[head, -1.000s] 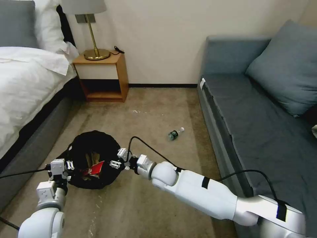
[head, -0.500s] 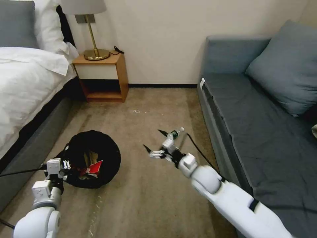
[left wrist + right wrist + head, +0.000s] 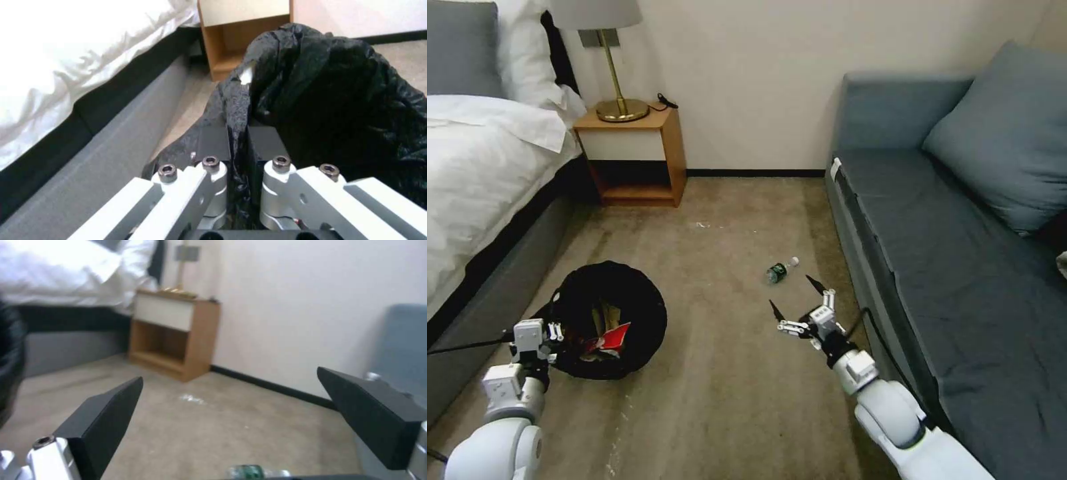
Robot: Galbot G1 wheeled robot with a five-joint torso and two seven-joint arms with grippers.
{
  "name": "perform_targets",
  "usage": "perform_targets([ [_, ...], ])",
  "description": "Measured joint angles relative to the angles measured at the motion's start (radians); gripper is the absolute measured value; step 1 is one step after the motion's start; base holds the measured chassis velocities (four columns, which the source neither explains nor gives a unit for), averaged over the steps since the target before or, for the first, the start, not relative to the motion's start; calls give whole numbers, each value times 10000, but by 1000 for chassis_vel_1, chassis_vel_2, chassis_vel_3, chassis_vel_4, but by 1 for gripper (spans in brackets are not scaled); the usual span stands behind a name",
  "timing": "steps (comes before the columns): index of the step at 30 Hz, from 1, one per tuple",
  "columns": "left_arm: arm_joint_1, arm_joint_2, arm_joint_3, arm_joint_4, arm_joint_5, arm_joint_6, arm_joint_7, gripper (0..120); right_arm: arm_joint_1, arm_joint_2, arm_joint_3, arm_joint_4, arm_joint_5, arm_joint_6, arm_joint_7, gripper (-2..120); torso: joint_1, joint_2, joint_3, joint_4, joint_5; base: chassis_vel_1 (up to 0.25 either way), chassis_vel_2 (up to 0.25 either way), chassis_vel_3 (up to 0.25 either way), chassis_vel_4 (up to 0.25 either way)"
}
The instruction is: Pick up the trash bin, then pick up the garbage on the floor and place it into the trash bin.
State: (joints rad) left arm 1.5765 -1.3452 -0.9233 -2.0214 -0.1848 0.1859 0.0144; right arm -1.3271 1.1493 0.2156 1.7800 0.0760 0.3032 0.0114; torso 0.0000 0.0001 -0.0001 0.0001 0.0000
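A: Status on the bin?

B: The small round trash bin lined with crinkled black plastic bag [image 3: 610, 320] is held up off the tan carpet floor [image 3: 720, 373], near the grey bed base [image 3: 487, 307]. The left gripper [image 3: 555, 331] is clamped on its near rim. In the left wrist view the black fingers [image 3: 213, 140] pinch a fold of the liner between them.

A: Anything inside?

B: A red-and-white packet [image 3: 608, 341] and some yellow-brown wrapper [image 3: 602, 315], both inside the bag.

A: Right arm?

B: The right gripper [image 3: 797, 301] hangs above the carpet beside the grey-blue sofa [image 3: 960, 253], jaws spread wide, holding nothing. The right wrist view shows both black pads [image 3: 106, 420] well apart, with carpet between them.

A: Remaining litter?

B: A small green bottle with white cap [image 3: 780, 269] lies on its side on the carpet, just beyond the right gripper and not touching it. It also shows in the right wrist view [image 3: 249, 470], low between the pads. A few tiny white specks [image 3: 702, 225] lie farther off, toward the wooden nightstand [image 3: 634, 157].
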Motion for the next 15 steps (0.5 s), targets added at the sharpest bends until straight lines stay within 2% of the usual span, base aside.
perform_targets([
  [3,61,-41,-1,-52,2,-24,-1,6,-559,576,833,-23,82,563,83,100,1,0,-1,1,0,0,0,0,0],
  [7,79,-65,-1,-91,7,-29,-2,6,-929,897,1378,-34,149,979,99,100,0,0,0,0,0,-72,60,61,-59],
  [10,79,-78,-1,-107,8,-29,-4,6,-1016,1051,1598,-56,157,1168,106,100,0,0,0,0,-1,-168,129,144,-152],
  [15,86,-94,-1,-117,11,-52,-9,6,-1075,1405,1672,-106,118,1300,156,100,0,0,1,0,3,-206,215,214,-214],
])
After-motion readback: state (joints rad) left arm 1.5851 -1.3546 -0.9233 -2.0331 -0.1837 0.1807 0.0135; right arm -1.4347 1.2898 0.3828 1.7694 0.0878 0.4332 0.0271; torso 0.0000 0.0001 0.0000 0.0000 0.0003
